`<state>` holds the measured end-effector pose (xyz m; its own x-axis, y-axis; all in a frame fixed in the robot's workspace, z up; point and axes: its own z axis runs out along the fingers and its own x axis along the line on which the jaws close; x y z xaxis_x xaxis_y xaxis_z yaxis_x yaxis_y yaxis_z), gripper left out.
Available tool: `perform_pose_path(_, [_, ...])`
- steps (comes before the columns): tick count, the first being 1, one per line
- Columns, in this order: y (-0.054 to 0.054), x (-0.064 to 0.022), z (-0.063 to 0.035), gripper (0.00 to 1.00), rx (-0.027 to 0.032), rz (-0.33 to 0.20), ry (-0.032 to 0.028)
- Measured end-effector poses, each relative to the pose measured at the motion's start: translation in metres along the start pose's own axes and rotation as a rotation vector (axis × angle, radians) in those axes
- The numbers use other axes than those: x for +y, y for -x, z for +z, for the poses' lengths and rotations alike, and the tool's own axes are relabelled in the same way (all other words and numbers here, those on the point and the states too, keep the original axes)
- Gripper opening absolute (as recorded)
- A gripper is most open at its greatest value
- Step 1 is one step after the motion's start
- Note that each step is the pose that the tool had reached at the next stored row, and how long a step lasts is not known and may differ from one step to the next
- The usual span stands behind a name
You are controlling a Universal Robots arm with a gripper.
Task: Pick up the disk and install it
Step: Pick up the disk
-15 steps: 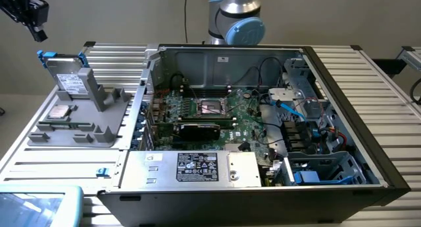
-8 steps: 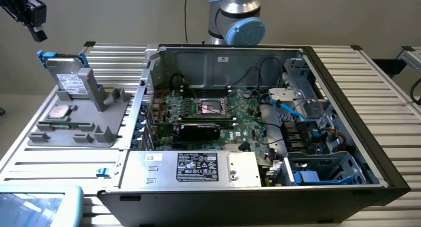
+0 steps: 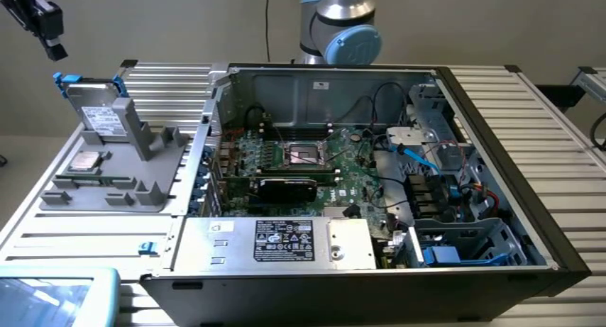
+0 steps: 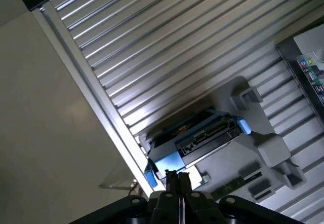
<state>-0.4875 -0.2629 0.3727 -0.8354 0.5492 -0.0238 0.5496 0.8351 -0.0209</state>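
Item 1, fingers (image 4: 174, 183): black pair, pressed tight together, no gap, nothing held. In the ext. view they hang high at the upper left, well apart from item 2 and above it.

Item 2, disk (image 3: 95, 107): silver-grey hard drive w/ white label, black print. Bright blue rails on its edges. Stands upright on edge in a slot of item 3, not yet in the case. The wrist view looks down on its upper edge.

Item 3, holder (image 3: 161, 174): grey moulded fixture w/ several slots and posts. Lies flat on the surface, at the ext. view's left of the case.

Item 4, chip (image 3: 87, 162): small, square, silver. Lies flat in a holder recess, near the disk on the camera side.

Item 5, PC case (image 3: 492, 121): black tower on its side, panel off, just beside the holder. Inside:
- green motherboard (image 3: 365, 174), socket at centre
- grey box (image 3: 223, 245) w/ black-and-white sticker along the near edge
- drive bay (image 3: 469, 245) w/ blue parts at the near right corner

Item 6, surface (image 3: 558, 150): ribbed aluminium slats under all of the above.

Item 7, arm base (image 3: 336, 29): silver w/ light-blue cap, behind the case.

Item 8, pale blue-framed screen corner (image 3: 52, 295): ext. view's near left.
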Motion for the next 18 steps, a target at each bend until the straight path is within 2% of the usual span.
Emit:
perform_pose_path(10, [0.0000,0.0000,0.0002,0.11,0.0021,0.103,-0.0024])
perform_pose_path(18, [0.0000,0.0001,0.0005,0.11,0.0048,0.230,-0.0054])
